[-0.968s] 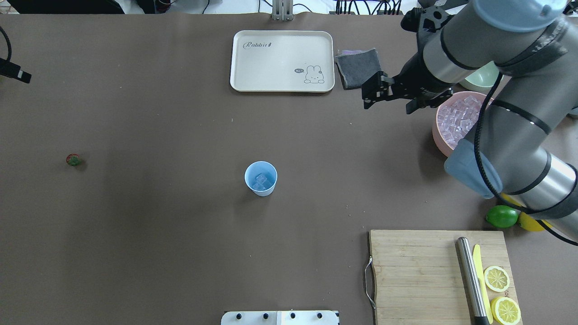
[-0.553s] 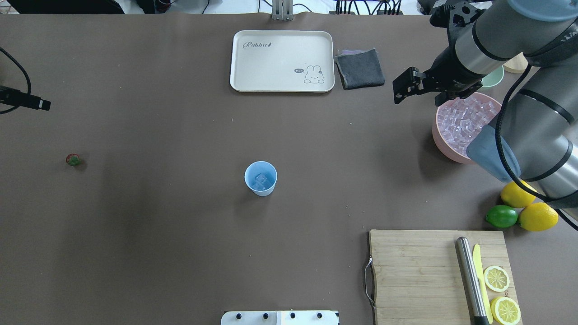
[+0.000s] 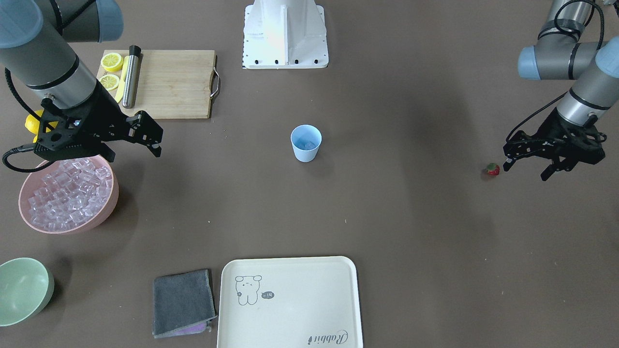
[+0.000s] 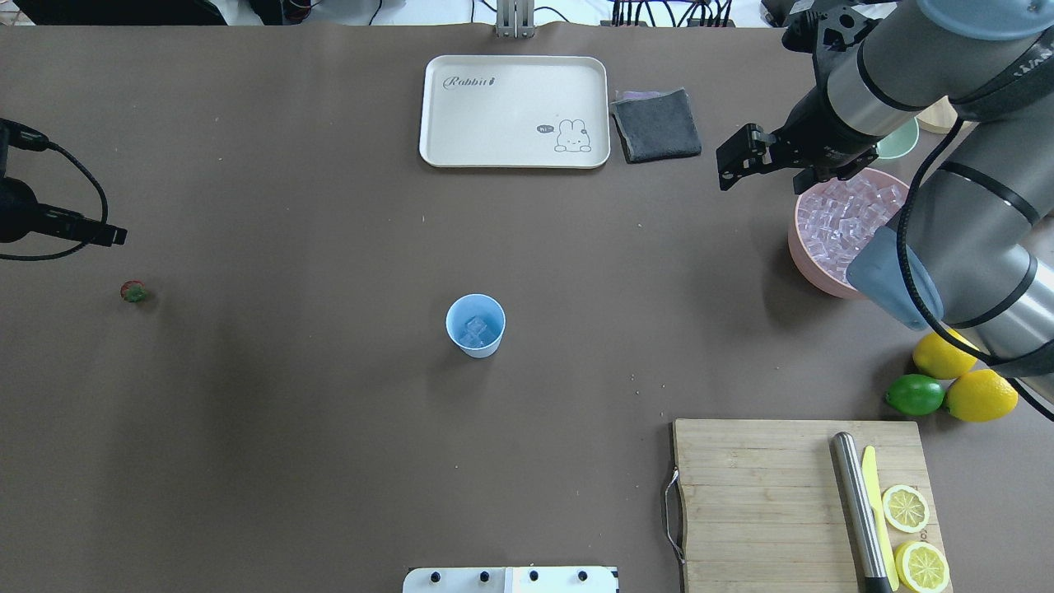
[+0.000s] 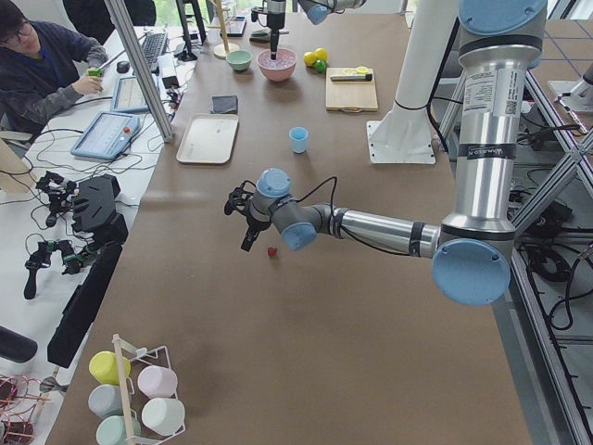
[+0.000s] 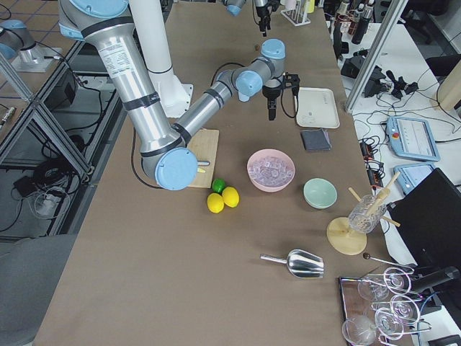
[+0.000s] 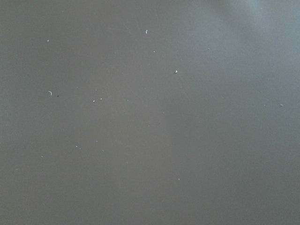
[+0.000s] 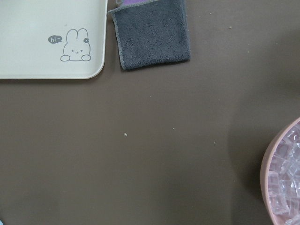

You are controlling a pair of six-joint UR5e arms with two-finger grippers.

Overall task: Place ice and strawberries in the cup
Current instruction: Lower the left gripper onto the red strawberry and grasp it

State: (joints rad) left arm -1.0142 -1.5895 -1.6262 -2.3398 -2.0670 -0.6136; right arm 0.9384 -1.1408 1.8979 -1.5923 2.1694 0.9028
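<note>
The cup (image 4: pixel 476 325) stands mid-table with a few ice cubes (image 4: pixel 478 331) already inside. The strawberry (image 3: pixel 493 169) lies alone near the table's left end. The left gripper (image 3: pixel 524 172) hangs just beside it, fingers spread, likely lining up to pick it. The right gripper (image 3: pixel 134 155), spread and empty, hovers by the pink bowl (image 4: pixel 803 255), out of the way.

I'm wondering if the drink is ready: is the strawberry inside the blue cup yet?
No, the strawberry lies on the table, far from the cup, which holds only ice.
</note>
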